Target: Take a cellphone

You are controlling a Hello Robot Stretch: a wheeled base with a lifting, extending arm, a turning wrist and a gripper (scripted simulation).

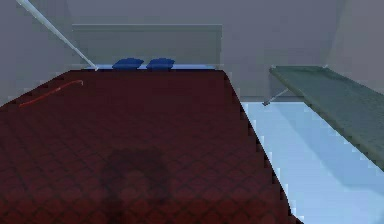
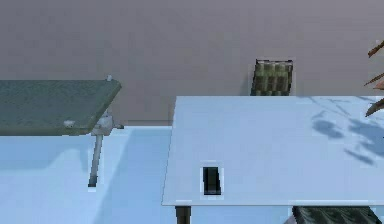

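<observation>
Cannot tell the state of the tool. Nearest in the arm side view: a cellphone (image 2: 212, 180), small, dark and light-rimmed, flat on a white desk (image 2: 280, 130), close to that desk's near edge and toward its left corner. Under that corner, a dark desk leg (image 2: 182, 214). At the bottom edge toward the right, just below the white desk's near edge, a dark greenish patterned piece (image 2: 335, 215); cannot tell what. Beyond the far edge of the white desk, against the mauve-grey wall (image 2: 150, 40), a chair (image 2: 273, 77) with a striped greenish back. At the right edge, thin brown leaves (image 2: 378, 78). To the left, apart from the white desk, a grey-green desk (image 2: 50, 105) on a slim metal leg (image 2: 95, 160), over pale blue floor (image 2: 130, 165).

Farther out, in the forward view: a bed (image 1: 130, 130) under a dark red quilted cover. At its head, a left blue pillow (image 1: 128, 63) and a right blue pillow (image 1: 161, 63), side by side, just before a pale headboard (image 1: 150, 40). On the cover near the forward view's left, a thin red line (image 1: 55, 92). To the bed's right, across a strip of pale floor, the grey-green desk again.
</observation>
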